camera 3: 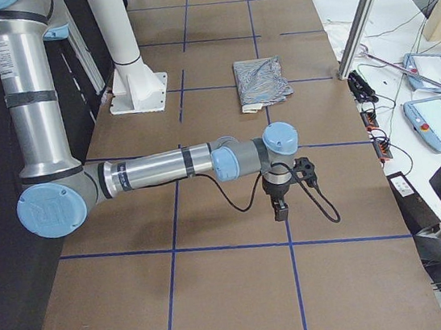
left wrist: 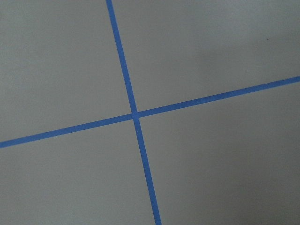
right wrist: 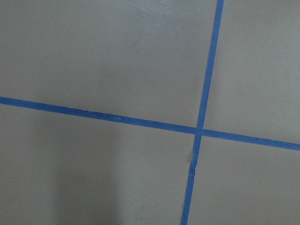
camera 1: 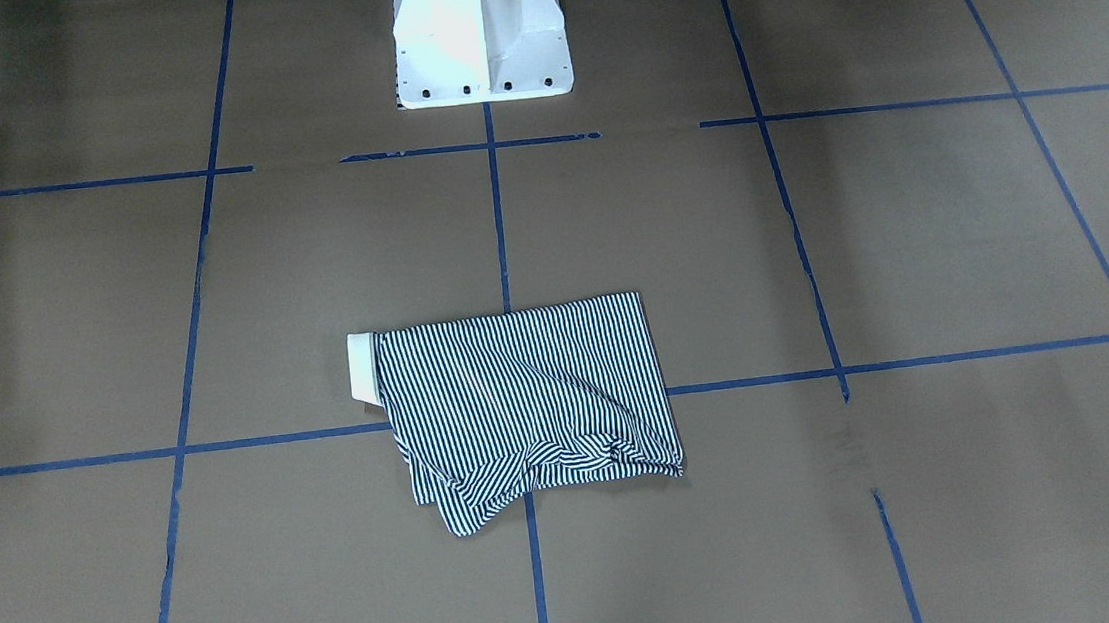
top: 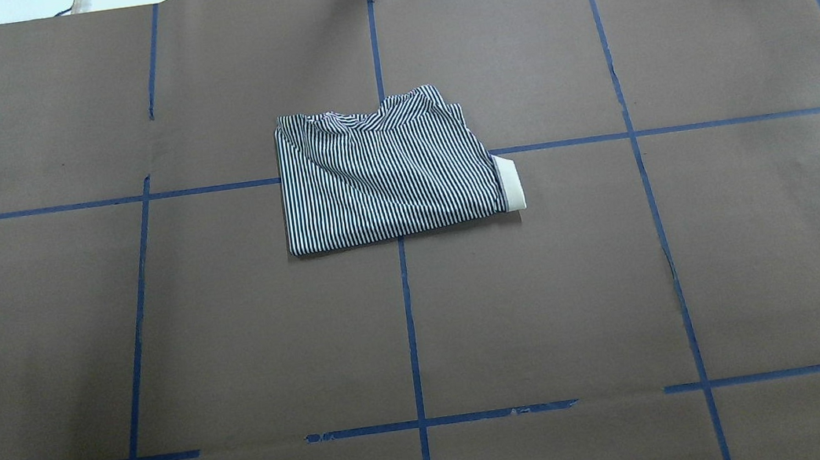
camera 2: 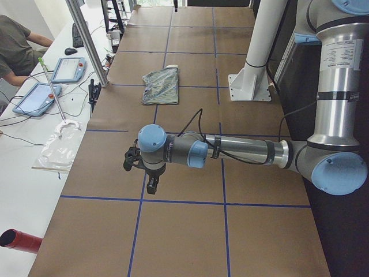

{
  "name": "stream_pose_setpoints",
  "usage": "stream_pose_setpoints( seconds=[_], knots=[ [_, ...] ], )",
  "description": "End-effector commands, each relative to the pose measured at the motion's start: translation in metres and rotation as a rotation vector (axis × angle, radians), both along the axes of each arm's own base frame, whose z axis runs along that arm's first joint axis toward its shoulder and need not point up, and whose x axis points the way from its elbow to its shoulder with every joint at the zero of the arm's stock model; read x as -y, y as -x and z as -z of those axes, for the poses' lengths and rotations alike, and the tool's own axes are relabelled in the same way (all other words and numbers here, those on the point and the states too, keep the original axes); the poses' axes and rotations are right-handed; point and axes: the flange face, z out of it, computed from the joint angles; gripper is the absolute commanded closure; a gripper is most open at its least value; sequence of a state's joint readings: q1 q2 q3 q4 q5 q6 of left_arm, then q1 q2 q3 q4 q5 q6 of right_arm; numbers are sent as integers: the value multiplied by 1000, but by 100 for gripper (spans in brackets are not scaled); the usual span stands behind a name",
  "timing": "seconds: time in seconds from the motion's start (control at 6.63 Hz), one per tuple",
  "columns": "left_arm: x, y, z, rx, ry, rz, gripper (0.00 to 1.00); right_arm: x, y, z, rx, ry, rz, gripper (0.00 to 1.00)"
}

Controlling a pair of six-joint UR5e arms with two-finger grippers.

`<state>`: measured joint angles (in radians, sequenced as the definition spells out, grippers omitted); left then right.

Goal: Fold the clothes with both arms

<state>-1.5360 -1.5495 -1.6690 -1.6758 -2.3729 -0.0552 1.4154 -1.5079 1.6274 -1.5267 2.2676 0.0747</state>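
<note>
The striped polo shirt (camera 1: 522, 395) lies folded into a rough rectangle near the middle of the brown table (top: 387, 174). Its cream collar (top: 509, 181) sticks out at one end, and the far edge is bunched. It also shows in both side views (camera 2: 161, 86) (camera 3: 262, 82). My left gripper (camera 2: 151, 186) hangs over bare table well away from the shirt, towards the table's left end. My right gripper (camera 3: 279, 210) hangs likewise towards the right end. Neither touches the shirt. I cannot tell whether either is open or shut. Both wrist views show only brown paper and blue tape.
The white pedestal base (camera 1: 480, 37) stands at the robot's side of the table. Blue tape lines (top: 407, 302) grid the brown surface. A person (camera 2: 14, 49) sits at a side desk with tablets (camera 2: 68, 69). A metal post (camera 2: 89, 40) rises at the table's far edge.
</note>
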Motion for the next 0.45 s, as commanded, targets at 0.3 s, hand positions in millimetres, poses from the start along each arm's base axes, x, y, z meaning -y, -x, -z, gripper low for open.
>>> stream_pose_setpoints(
  seconds=[0.3],
  knots=[
    [3, 8, -1, 102, 9, 49, 0, 0, 1, 1, 1, -2, 1, 0]
  ],
)
